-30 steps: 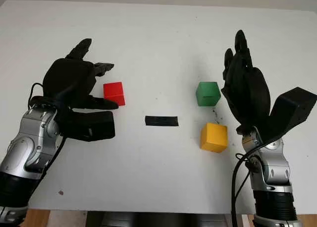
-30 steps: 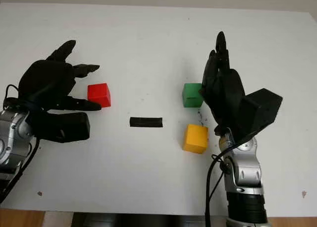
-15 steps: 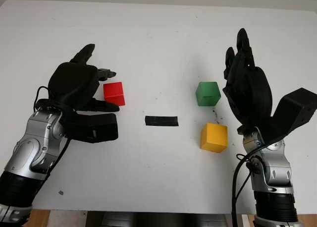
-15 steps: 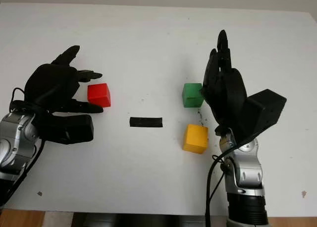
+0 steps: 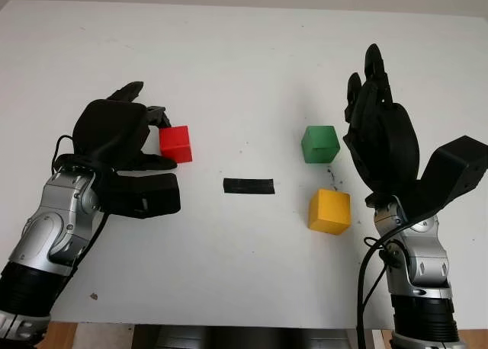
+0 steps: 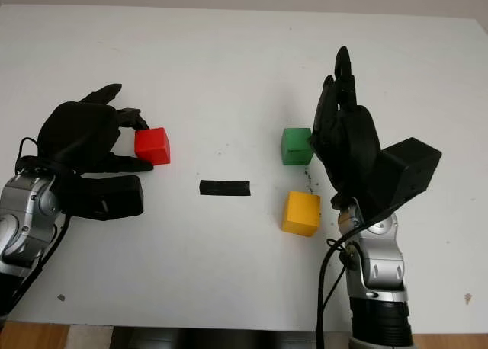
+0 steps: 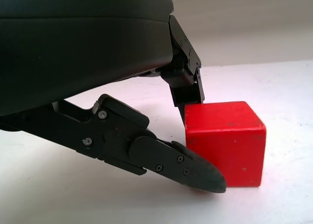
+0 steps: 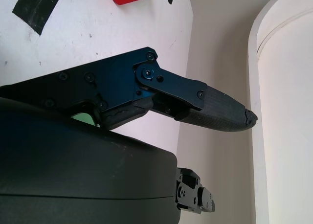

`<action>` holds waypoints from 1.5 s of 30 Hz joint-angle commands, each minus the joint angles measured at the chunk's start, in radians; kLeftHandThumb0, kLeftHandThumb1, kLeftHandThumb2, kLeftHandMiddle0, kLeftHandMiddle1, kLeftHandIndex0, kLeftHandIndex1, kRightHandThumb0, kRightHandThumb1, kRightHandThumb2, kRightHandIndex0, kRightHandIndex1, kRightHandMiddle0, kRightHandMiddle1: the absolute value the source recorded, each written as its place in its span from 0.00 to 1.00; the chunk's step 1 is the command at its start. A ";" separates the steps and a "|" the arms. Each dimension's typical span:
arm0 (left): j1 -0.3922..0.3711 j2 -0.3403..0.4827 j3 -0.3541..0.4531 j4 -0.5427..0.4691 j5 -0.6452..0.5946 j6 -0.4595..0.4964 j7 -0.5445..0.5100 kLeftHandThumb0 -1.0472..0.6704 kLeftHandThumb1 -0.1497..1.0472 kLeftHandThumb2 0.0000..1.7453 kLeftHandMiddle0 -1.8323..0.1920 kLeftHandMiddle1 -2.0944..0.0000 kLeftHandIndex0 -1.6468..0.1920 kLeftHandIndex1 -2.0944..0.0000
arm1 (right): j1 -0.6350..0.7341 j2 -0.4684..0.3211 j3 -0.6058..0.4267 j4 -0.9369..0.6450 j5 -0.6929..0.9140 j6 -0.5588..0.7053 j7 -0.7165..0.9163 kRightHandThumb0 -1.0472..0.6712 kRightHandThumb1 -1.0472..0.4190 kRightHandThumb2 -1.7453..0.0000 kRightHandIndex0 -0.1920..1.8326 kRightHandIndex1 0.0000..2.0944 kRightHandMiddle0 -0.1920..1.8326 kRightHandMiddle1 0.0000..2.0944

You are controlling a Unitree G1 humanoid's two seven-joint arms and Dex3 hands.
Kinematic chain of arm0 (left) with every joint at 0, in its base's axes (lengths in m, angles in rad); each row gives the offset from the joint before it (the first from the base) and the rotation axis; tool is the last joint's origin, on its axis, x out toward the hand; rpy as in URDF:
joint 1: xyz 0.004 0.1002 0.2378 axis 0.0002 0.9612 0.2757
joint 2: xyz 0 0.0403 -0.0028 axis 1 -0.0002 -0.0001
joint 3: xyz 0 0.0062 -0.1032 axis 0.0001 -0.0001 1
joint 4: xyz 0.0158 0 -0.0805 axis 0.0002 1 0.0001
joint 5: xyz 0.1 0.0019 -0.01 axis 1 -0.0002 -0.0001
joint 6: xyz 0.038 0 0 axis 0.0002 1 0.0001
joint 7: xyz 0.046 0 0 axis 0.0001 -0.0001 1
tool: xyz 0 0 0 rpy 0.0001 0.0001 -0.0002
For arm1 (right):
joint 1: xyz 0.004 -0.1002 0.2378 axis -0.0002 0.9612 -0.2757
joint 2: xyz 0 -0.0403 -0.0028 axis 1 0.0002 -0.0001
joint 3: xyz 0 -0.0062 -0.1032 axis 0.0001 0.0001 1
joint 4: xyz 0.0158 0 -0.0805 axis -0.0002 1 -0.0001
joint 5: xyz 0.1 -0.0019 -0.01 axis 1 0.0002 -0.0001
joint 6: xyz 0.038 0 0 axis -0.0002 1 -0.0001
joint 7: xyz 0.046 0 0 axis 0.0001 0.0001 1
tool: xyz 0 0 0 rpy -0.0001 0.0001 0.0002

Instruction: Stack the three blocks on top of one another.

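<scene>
Evidently the red block [image 5: 175,143] sat on the worktop [image 5: 244,52], the left hand [image 5: 114,132] closing its fingers [image 7: 195,170] around its sides to lift it. Green block [image 5: 320,144] and yellow block [image 5: 329,210] waited close together, beside the right hand [image 5: 381,136], open and holding nothing.

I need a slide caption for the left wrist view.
Left hand closing on the red block on the white table.

Matt red block [image 7: 225,142], smooth white table [image 5: 244,59], matt black left hand [image 5: 114,132]
</scene>
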State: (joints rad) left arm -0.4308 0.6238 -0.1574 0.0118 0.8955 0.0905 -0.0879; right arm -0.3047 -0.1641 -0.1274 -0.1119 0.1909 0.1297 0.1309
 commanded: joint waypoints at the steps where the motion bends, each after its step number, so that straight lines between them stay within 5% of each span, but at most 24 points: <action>1: -0.007 0.005 0.011 0.000 -0.015 -0.019 0.026 0.31 0.99 0.04 0.75 0.97 0.63 0.46 | 0.012 -0.004 -0.006 -0.017 0.000 -0.003 0.002 0.17 0.00 0.55 0.00 0.00 0.00 0.00; 22: 0.001 -0.035 0.116 0.101 -0.500 -0.287 -0.027 0.35 0.97 0.03 0.72 0.97 0.60 0.48 | 0.008 -0.002 0.003 -0.016 -0.028 -0.002 -0.002 0.18 0.00 0.55 0.00 0.00 0.00 0.00; 36: -0.011 -0.041 0.123 0.124 -0.583 -0.387 -0.084 0.32 0.98 0.03 0.73 0.97 0.61 0.41 | -0.003 -0.002 0.006 -0.005 -0.033 0.002 0.002 0.18 0.00 0.56 0.00 0.00 0.00 0.00; 45: -0.035 -0.072 0.092 0.122 -0.680 -0.424 -0.220 0.34 0.97 0.03 0.75 0.98 0.61 0.42 | -0.003 0.006 0.012 0.000 -0.040 0.004 -0.012 0.18 0.00 0.57 0.00 0.00 0.00 0.00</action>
State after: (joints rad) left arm -0.4410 0.5641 -0.0566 0.1399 0.2290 -0.3153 -0.2968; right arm -0.3070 -0.1631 -0.1203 -0.1103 0.1549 0.1299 0.1214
